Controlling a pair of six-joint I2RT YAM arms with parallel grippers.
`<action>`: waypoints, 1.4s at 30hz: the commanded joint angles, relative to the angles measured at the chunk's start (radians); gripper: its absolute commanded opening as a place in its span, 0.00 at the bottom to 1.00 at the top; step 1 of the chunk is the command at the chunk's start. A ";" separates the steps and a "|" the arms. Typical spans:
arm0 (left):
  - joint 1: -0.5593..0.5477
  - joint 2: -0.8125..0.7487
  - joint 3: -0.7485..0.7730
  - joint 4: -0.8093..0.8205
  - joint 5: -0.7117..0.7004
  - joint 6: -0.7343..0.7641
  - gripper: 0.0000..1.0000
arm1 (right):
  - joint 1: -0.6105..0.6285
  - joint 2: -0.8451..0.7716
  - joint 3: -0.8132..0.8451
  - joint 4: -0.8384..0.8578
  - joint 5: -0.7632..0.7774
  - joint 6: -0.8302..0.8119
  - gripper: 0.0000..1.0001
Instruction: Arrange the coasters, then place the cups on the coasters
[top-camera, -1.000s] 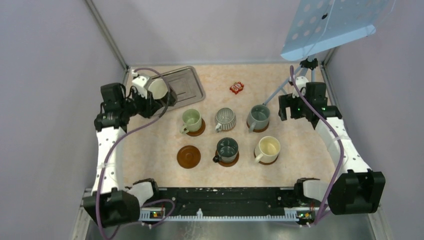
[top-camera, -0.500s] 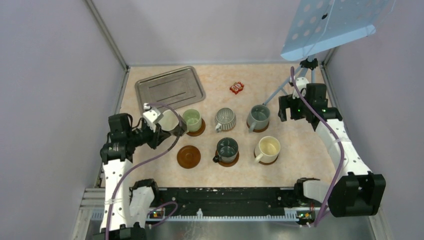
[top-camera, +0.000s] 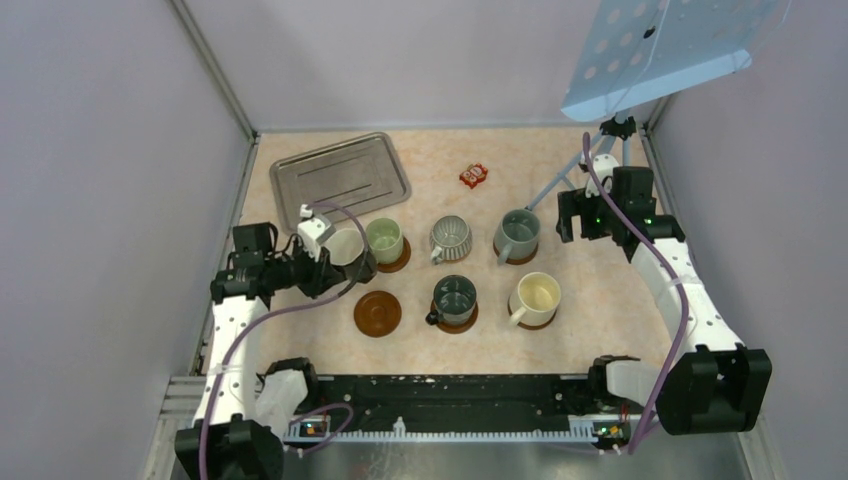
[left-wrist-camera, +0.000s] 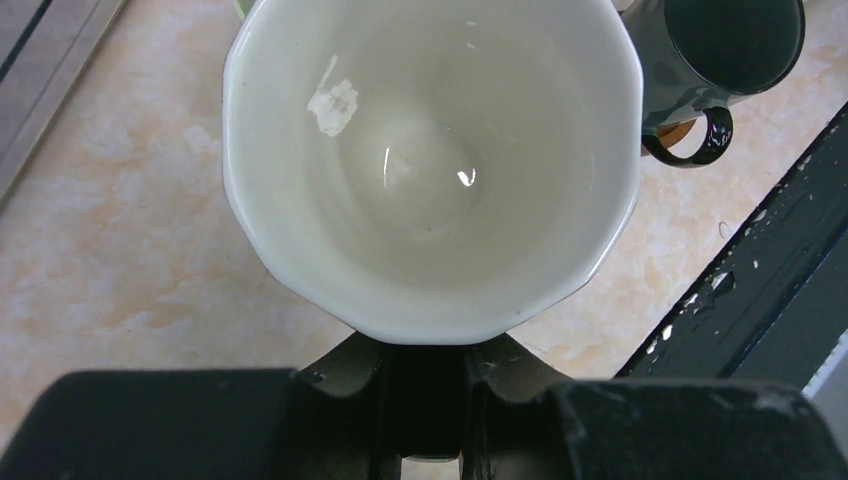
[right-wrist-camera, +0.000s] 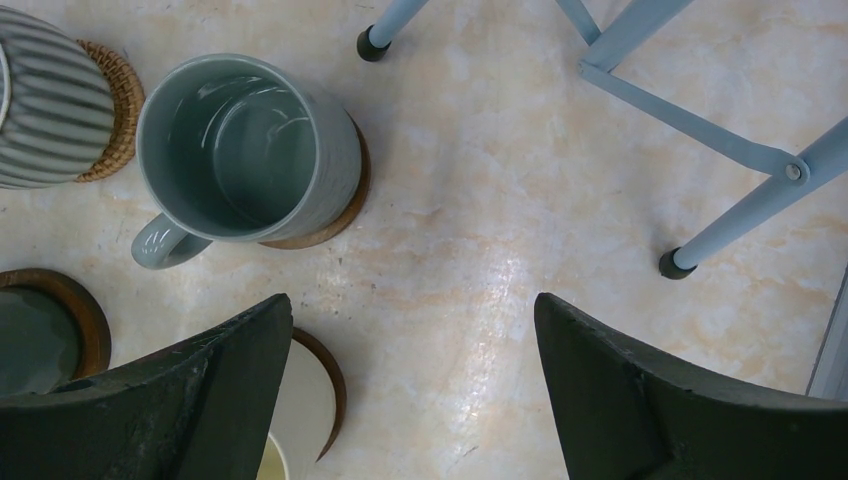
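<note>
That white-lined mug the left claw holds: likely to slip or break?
The mug shines inside like glaze, so it is probably slick. The left gripper holds it at one side only, so it may tilt. It looks like stiff ceramic, likely to chip if dropped.

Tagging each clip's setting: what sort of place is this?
Probably a lab robot cell: plain walls box in the tabletop, a black rail spans its near edge, a perforated blue panel overhead.

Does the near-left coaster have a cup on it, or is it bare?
Bare. The dark coaster is fully uncovered in the top view; the white-lined cup hangs in the left gripper, beyond it to the left.
</note>
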 joint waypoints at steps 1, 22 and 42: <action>-0.022 -0.022 0.072 0.043 0.088 0.170 0.00 | -0.004 -0.017 0.007 0.022 0.003 0.004 0.90; -0.132 0.191 0.029 -0.315 0.045 1.007 0.00 | -0.004 0.005 0.030 0.017 0.013 -0.004 0.90; -0.211 0.322 0.021 -0.179 -0.005 0.870 0.02 | -0.003 0.009 0.036 0.018 0.032 -0.027 0.90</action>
